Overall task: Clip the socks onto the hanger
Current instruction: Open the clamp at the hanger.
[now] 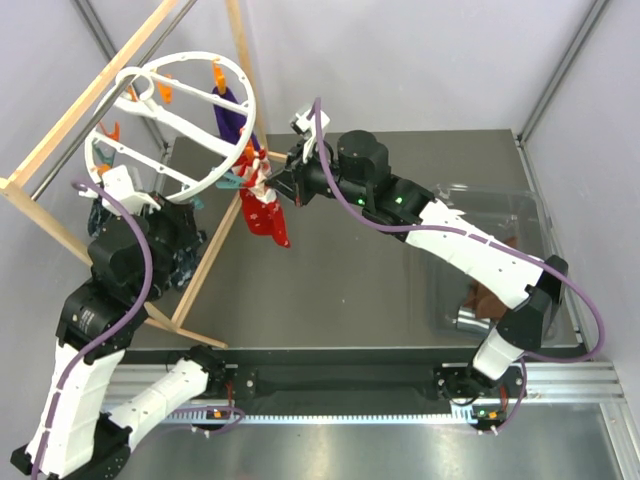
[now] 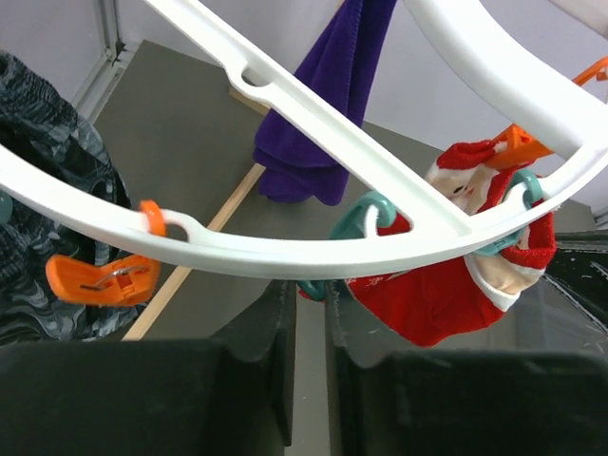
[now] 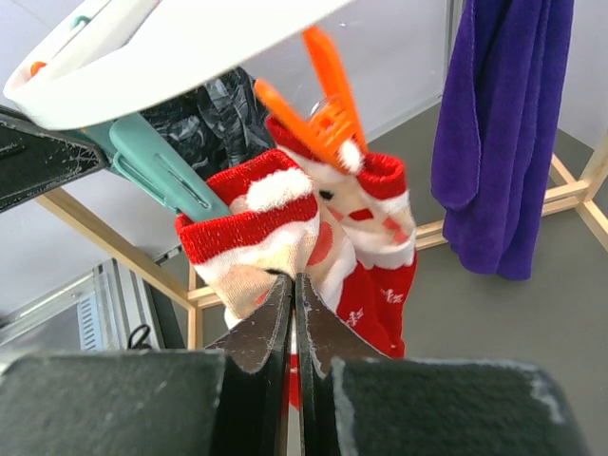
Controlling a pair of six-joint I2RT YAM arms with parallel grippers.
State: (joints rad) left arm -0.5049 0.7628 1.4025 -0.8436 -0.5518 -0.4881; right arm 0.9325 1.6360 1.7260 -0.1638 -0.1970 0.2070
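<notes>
While the right claw [image 3: 296, 285] pinches the socks [image 3: 252, 233] at the hanger [image 2: 237, 255] rim, the left claw [image 2: 309, 299] waits just beneath.

Fingers pressed together on a pale cuff, the right claw seems to offer one sock up to a teal clip [image 3: 157, 161] on the rim's side facing the table [image 1: 380, 290] middle. What looks like its mate hangs beside it from an orange clip [image 3: 328, 104]. The left claw's fingers stand a narrow slit apart under the rim, and whether they grip anything cannot be told. It is probably placed there to steady the ring or work the clip. The hanger hangs from a wooden frame [image 1: 60, 128] over the table's far left corner, with a purple cloth [image 3: 503, 123] on its far rim.
</notes>
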